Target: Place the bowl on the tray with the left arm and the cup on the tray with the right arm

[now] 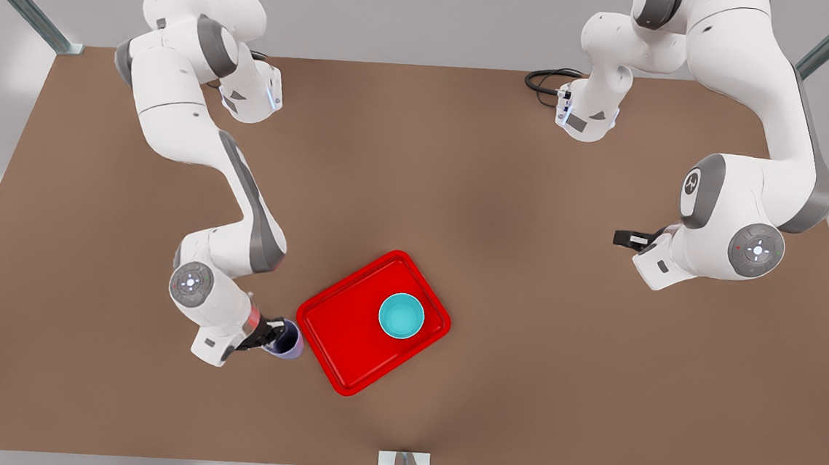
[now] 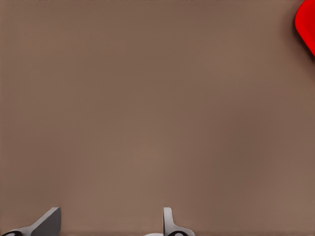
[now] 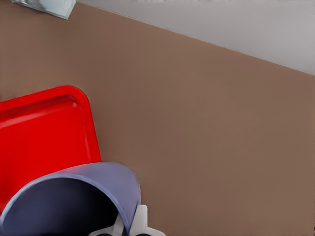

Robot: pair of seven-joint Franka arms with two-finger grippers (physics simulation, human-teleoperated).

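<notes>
The bowl [image 1: 401,315] already sits on the tray [image 1: 338,329], toward its right far part in the front view. The cup [image 1: 290,340] is not yet there: it is just beside the tray's left edge, above or on the bench [image 1: 461,192], I cannot tell which.

The right tool [image 1: 272,336] pinches the cup at its rim. In the right wrist view one finger [image 3: 140,221] lies on the outside of the cup's wall [image 3: 98,182], and the other is inside, its tip visible against the dark opening. The cup tilts a little toward the tray [image 3: 44,132], with its dark opening visible.

The cup looks light, stiff and smooth, so I judge that it may slip or swing in a grip on one wall only. A slow move and a low release should keep it upright. The rim is thin, but it gives the only easy hold for two fingers.

The left tool [image 1: 629,239] waits far to the right, well apart from the tray. Its fingers [image 2: 170,221] are spread over bare bench and hold nothing.
</notes>
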